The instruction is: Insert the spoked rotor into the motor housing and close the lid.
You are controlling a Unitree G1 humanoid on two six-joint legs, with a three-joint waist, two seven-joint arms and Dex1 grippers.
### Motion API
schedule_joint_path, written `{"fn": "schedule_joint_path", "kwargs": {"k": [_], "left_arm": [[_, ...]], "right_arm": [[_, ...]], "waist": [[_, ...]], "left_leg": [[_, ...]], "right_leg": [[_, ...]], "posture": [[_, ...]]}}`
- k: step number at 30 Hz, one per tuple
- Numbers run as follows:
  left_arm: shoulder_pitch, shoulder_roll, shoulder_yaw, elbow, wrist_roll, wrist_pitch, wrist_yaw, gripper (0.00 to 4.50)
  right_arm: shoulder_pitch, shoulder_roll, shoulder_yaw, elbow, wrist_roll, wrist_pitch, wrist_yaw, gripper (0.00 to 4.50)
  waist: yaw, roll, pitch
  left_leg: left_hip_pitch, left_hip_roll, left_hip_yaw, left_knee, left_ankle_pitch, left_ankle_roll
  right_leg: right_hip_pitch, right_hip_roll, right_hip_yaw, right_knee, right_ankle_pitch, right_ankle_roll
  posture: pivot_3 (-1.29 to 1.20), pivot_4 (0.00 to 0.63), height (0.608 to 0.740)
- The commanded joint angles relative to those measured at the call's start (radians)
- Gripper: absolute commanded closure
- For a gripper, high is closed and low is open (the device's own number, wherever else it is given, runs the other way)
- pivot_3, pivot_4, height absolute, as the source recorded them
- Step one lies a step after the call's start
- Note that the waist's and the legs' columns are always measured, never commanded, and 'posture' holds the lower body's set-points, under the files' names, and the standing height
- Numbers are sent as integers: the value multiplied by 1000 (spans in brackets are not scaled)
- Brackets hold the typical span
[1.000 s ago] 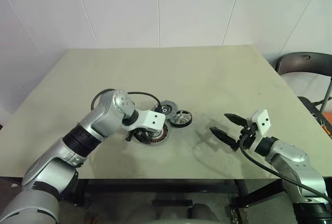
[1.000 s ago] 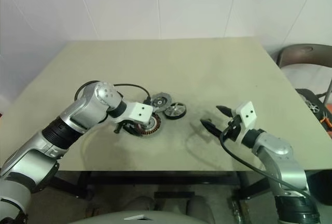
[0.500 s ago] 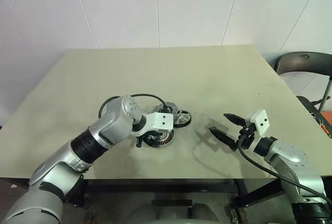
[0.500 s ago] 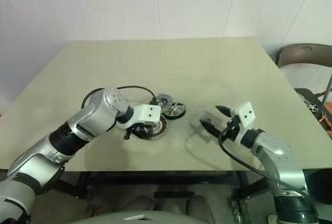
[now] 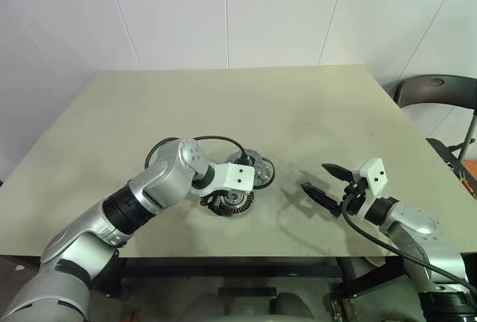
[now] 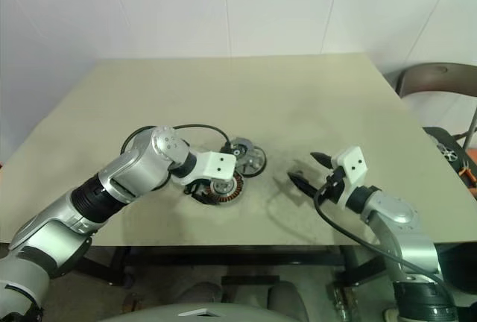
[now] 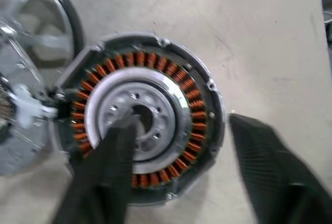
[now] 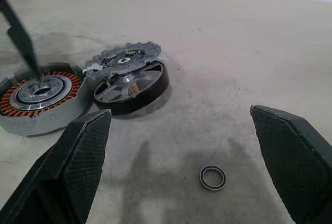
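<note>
My left gripper [image 7: 176, 182] has just opened, releasing the motor housing [image 7: 140, 125]; right gripper [image 8: 181, 172] wide, empty. Spoked rotor [image 8: 132, 86] next.

Even, soft overhead light; faint shadows on the table [image 5: 313, 113]; left wrist view slightly blurred.

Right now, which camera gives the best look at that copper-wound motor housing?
The left wrist view: the motor housing sits close up, copper windings and pale hub plain. The right wrist view shows it side-on at the edge; in the eye views it is small, partly behind the left arm.
</note>
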Motion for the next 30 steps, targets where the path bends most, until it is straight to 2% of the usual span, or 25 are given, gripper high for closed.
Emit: {"fn": "schedule_joint_path", "kwargs": {"k": [1,8,14,18,23,27,30], "left_arm": [[-37,10,21,-30,-14,47,0,36],[-48,47,82,-103,-78,176,11,36],[-8,102,222,-184,-187,296,73,36],[154,72,456,-152,-266,211,214,36],[345,129,654,-146,-386,186,226,36],[488,91,827,-136,-466,22,284,36],[554,56,894,-102,-482,-146,325,36]], "right_arm": [[-16,2,-6,-11,0,-22,1,0],[-31,-3,-4,-1,-6,-19,7,0],[-58,-7,2,31,-56,-22,-19,0],[-93,-14,23,69,-85,15,-37,0],[-150,-11,36,131,-114,40,-67,0],[-180,-1,64,167,-144,43,-82,0],[-183,13,77,184,-145,32,-76,0]], "waist": [[0,0,0],[0,0,0],[0,0,0],[-5,0,0],[-4,0,0],[4,-1,0],[5,-1,-1]], "left_leg": [[0,0,0,0,0,0],[0,0,1,0,0,0],[1,1,4,0,0,0],[3,2,8,-1,0,0],[2,5,10,0,0,0],[2,6,12,0,0,0],[2,6,12,1,0,0]], "right_leg": [[0,0,0,0,0,0],[0,0,2,0,0,0],[-1,1,4,1,0,0],[-2,3,9,2,1,0],[-3,5,11,2,3,-1],[-4,7,13,1,5,-2],[-3,6,12,1,6,-2]], "posture": [[0,0,740],[0,0,740],[0,0,740],[0,0,740],[0,0,740],[0,0,740],[0,0,740]]}}
